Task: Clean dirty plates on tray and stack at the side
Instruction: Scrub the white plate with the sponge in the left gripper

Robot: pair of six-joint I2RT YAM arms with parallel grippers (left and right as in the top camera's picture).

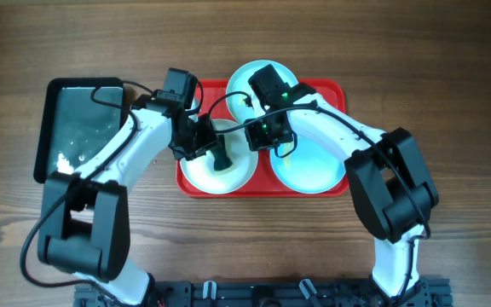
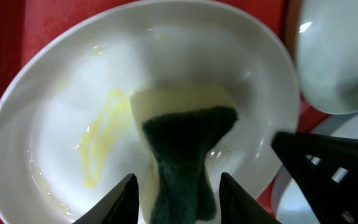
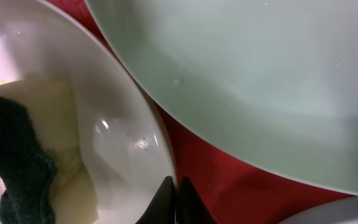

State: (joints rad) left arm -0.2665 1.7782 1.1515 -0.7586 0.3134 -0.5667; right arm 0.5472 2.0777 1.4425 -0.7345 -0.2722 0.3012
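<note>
Your red tray (image 1: pixel 335 85) is packed: three smooth, shallow round plates sit rim to rim, with only slivers of red between them. Bare wooden table (image 1: pixel 450 68) lies all around, and a glossy black tray (image 1: pixel 79 111) sits off to the left. The white plate (image 2: pixel 61 106) is in the tray's near-left corner, streaked with a yellow smear (image 2: pixel 98 143). One turquoise plate (image 1: pixel 314 166) lies to its right, the other turquoise plate (image 1: pixel 241 77) behind. Your left gripper (image 2: pixel 178 180) is closing on a soft yellow sponge (image 2: pixel 188 134) with a coarse green pad, pressed to the white plate's floor. Your right gripper (image 3: pixel 176 186) is pinched almost together on that plate's thin rim, close beside a turquoise neighbour.
</note>
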